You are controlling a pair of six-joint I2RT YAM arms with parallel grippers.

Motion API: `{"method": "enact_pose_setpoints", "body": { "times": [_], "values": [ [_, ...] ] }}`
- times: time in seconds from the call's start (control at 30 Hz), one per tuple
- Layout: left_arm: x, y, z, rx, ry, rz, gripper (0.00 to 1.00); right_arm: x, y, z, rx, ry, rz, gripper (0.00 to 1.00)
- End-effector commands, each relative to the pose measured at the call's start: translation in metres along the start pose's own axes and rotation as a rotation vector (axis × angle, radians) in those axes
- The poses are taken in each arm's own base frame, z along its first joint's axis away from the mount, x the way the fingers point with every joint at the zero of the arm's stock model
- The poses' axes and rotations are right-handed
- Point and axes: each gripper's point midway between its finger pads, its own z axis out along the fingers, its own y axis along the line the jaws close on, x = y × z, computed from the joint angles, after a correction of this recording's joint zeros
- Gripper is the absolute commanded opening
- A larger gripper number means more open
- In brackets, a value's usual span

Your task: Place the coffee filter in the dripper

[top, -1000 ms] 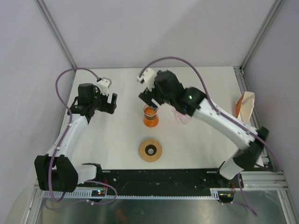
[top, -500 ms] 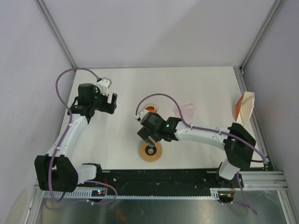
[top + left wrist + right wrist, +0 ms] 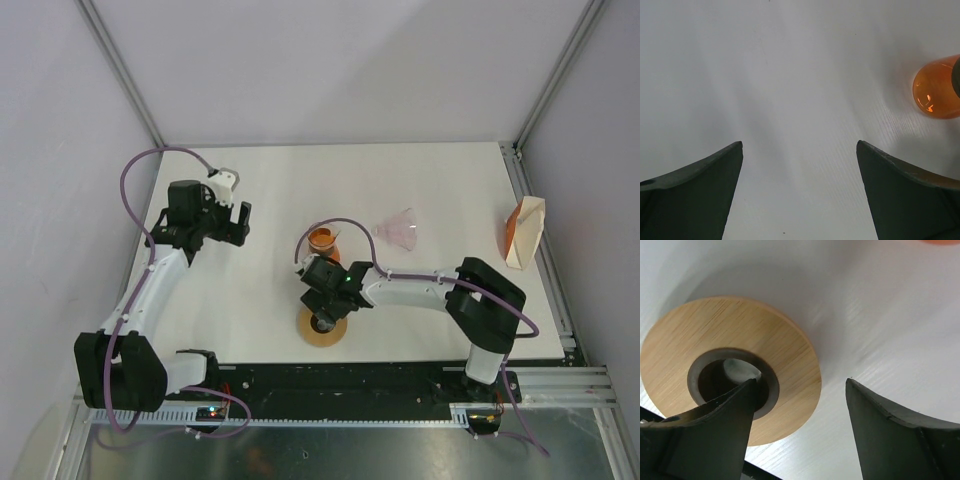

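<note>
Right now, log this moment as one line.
right jaws open over wooden ring | left jaws open, empty | coffee filter at right table edge | dripper without filter

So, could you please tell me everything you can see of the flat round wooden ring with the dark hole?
The flat round wooden ring looks like pale bamboo, with fine straight grain and a dark grey collar lining its central hole. It lies flat on the white table, near the front edge. The open right gripper hovers over it, one finger overlapping the hole in the wrist view; contact cannot be told.
</note>
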Motion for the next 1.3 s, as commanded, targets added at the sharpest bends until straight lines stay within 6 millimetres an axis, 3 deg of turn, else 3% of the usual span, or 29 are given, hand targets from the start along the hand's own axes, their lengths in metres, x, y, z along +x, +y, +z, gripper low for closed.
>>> {"method": "enact_pose_setpoints", "body": {
  "times": [0.0,0.07,0.23,0.43,0.57,0.67,0.8,0.87,1.0,1.07,1.27],
  "values": [
    [-0.003,-0.002,-0.002,0.001,-0.013,-0.004,1.0,0.003,0.01,0.002,-0.055,-0.011,0.003,0.77],
    [-0.003,-0.001,-0.002,0.0,-0.012,-0.005,1.0,0.008,0.01,0.006,-0.057,0.006,0.003,0.73],
    [-0.003,0.0,-0.002,-0.007,-0.013,-0.003,1.0,0.011,0.01,0.01,-0.069,0.019,0.014,0.32],
    [-0.004,0.0,-0.002,-0.007,-0.015,-0.006,1.0,0.001,0.006,-0.018,-0.071,-0.025,0.006,0.02],
    [-0.004,-0.001,-0.002,-0.005,-0.015,-0.006,1.0,-0.01,0.006,-0.057,-0.082,-0.061,-0.055,0.0],
    [-0.005,-0.001,-0.002,-0.003,-0.016,-0.007,1.0,-0.029,0.001,-0.096,-0.088,-0.118,-0.09,0.0],
    [-0.005,-0.001,-0.003,-0.002,-0.019,-0.006,0.99,-0.072,-0.021,-0.145,-0.073,-0.207,-0.091,0.0],
    [-0.005,-0.001,-0.004,-0.002,-0.02,-0.006,1.0,-0.094,-0.039,-0.16,-0.043,-0.226,-0.078,0.0],
    [-0.008,-0.001,-0.007,-0.007,-0.03,-0.004,1.0,-0.137,-0.079,-0.164,0.027,-0.223,-0.078,0.0],
    [-0.008,-0.002,-0.008,-0.005,-0.032,-0.002,1.0,-0.156,-0.095,-0.156,0.042,-0.212,-0.063,0.0],
    [-0.006,-0.003,-0.006,0.002,-0.026,0.0,1.0,-0.19,-0.125,-0.134,0.058,-0.185,-0.029,0.0]
  ]
}}
